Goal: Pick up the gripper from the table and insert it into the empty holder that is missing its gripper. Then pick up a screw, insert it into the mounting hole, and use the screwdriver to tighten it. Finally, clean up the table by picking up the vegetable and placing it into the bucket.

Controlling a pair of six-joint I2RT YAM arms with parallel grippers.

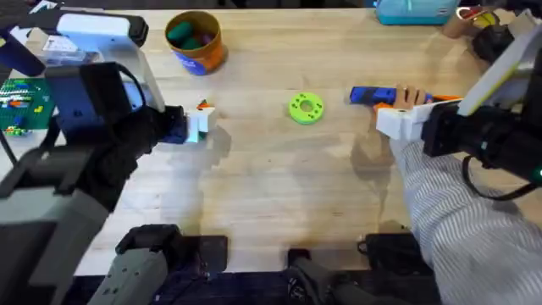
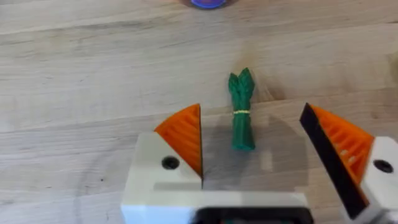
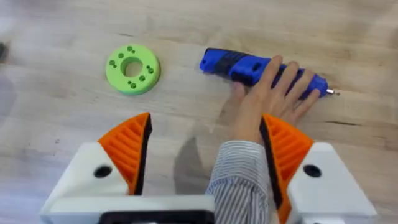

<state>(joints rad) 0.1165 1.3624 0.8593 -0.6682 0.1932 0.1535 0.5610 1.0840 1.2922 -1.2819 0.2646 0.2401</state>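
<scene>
Cleanup stage by the look of it: vegetable [image 2: 241, 111] on desk [image 1: 271, 195] between wide left pincer [image 2: 249, 140], bucket [image 1: 196, 41] well apart, screwdriver [image 3: 261, 71] under a person's hand [image 3: 273, 93] beyond wide right pincer [image 3: 205, 152].

The table [image 1: 271, 195] is made of light wood, with long thin lines running across it. The wood looks smooth and a little shiny. Soft grey shadows lie on it here and there. At the far edge of the table sits a light blue box [image 1: 415, 10]. Off to one side there is a flat green board [image 1: 21, 102] with small bright bits on it.
</scene>
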